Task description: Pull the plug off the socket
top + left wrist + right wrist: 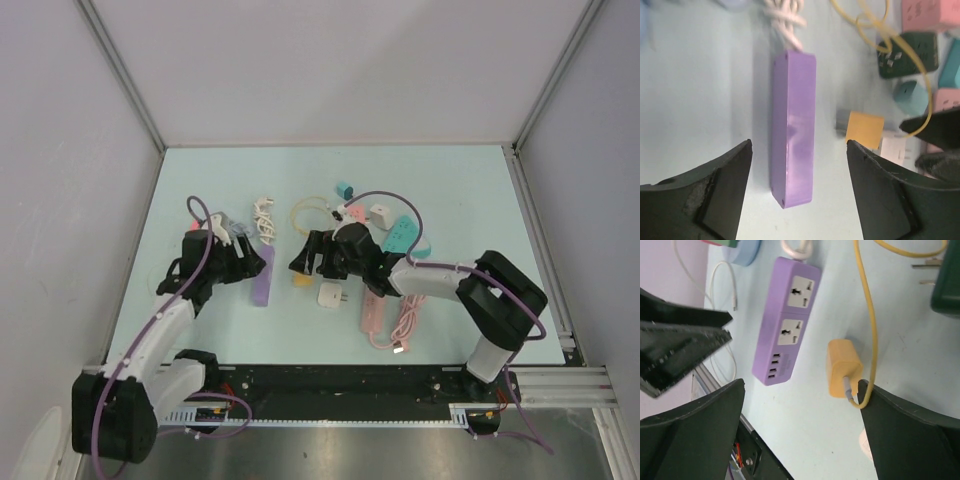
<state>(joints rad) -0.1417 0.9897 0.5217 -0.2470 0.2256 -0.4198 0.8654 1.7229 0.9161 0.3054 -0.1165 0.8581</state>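
Observation:
A purple power strip (262, 275) lies on the pale blue table, left of centre. In the right wrist view (786, 322) both of its sockets hold nothing. A yellow plug (302, 281) with a yellow cable (867, 315) lies flat on the table just right of the strip, apart from it; it also shows in both wrist views (865, 129) (843, 367). My left gripper (799, 146) is open, its jaws either side of the strip's near end without touching it. My right gripper (802, 385) is open and empty, hovering over the yellow plug.
A white adapter (331, 295), a pink power strip (373, 312) and a coiled pink cable (405, 325) lie right of the plug. Teal and white adapters (400, 235) and a dark green one (907, 55) sit behind. The strip's white coiled cord (263, 218) lies behind it.

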